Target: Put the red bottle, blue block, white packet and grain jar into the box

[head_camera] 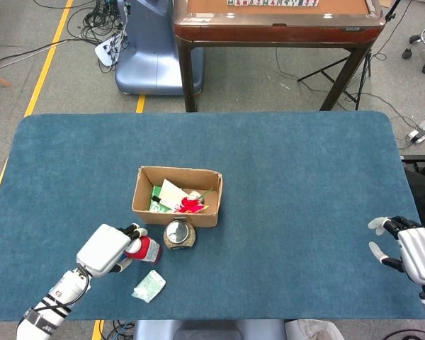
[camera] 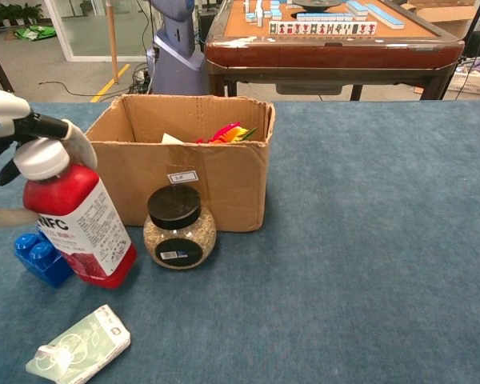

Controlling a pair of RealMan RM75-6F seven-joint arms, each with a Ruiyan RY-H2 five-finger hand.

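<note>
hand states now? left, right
Left hand: gripping the red bottle near its cap; bottle tilted.
Right hand: open, holding nothing.

Table [head_camera: 304,184] covered in blue-green felt, bearing an open cardboard box [head_camera: 176,207] left of centre (paper and red items inside). Just in front of the box stands a grain jar [camera: 178,229] with a black lid, and to its left a red bottle [camera: 76,224], tilted, with a blue block [camera: 40,258] beside it. A white packet [camera: 80,345] lies flat nearest the front edge.
</note>
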